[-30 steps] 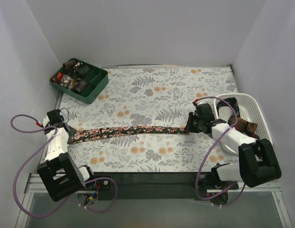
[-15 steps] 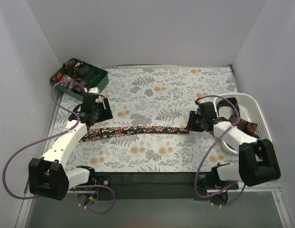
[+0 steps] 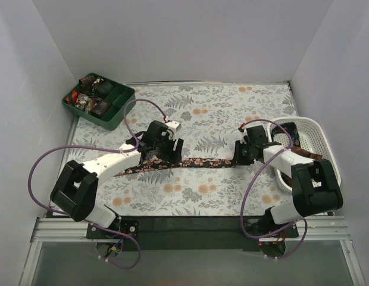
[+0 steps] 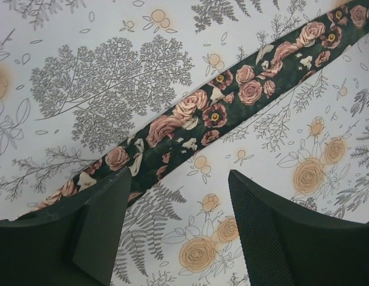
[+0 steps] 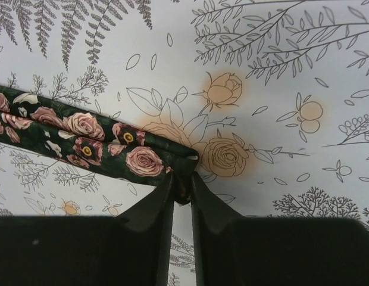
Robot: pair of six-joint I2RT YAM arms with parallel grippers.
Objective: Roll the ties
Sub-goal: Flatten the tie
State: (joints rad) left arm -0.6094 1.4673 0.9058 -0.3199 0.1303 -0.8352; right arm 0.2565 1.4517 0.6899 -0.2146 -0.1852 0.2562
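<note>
A long dark tie with pink roses (image 3: 196, 162) lies flat across the middle of the table. My right gripper (image 3: 239, 156) is shut on its right end, and the right wrist view shows the fingertips pinching the folded end of the tie (image 5: 143, 158). My left gripper (image 3: 159, 156) is open just above the tie's left half. In the left wrist view the tie (image 4: 196, 119) runs diagonally, passing under the tip of the left finger (image 4: 104, 226). Several rolled ties (image 3: 92, 98) sit in the dark green tray (image 3: 116, 113) at the back left.
A white lattice basket (image 3: 312, 134) stands at the right edge with dark fabric (image 3: 303, 156) in it. Purple cables loop from both arms. White walls close in the table on three sides. The table cover has a floral print.
My left arm has swung from the far left end of the tie rightward to near its middle. The right gripper has stayed on the tie's right end.
</note>
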